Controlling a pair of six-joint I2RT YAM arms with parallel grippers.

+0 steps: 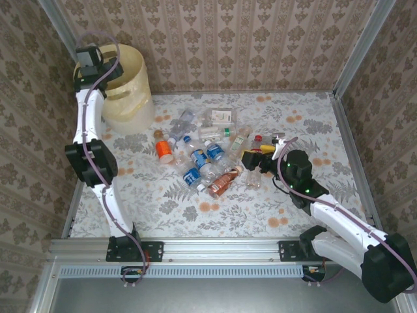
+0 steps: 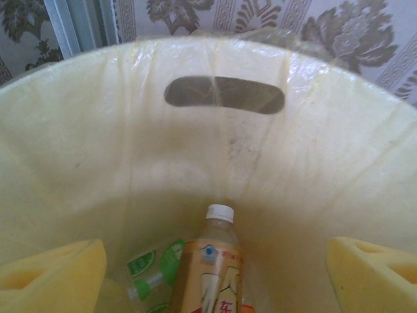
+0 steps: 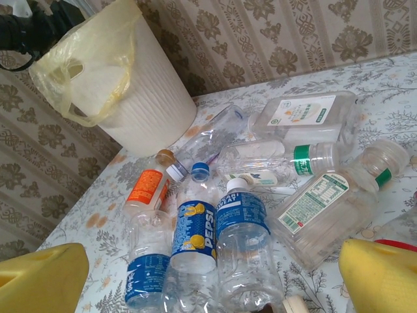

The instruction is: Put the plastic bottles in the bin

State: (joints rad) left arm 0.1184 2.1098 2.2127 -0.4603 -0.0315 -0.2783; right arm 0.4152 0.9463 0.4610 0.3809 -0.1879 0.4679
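Note:
My left gripper [image 1: 91, 62] hangs over the pale yellow bin [image 1: 133, 78], open, its yellow fingers [image 2: 52, 274] wide apart. Below them in the bin [image 2: 130, 143] lie a tan-labelled bottle with a white cap [image 2: 212, 261], touching neither finger, and a green-labelled bottle [image 2: 153, 267]. Several clear plastic bottles [image 1: 202, 153] lie heaped mid-table. My right gripper [image 1: 251, 160] stands open at the heap's right edge. In the right wrist view my right gripper [image 3: 212, 280] points toward a Pepsi bottle [image 3: 195, 228] and a blue-labelled one [image 3: 244, 241], with nothing gripped.
The bin [image 3: 150, 98] stands in the far left corner against the patterned wall, lined with a thin plastic bag. An orange-labelled bottle [image 1: 164, 151] lies nearest it. Squarish bottles [image 3: 319, 208] lie at the heap's right. Metal rails edge the table.

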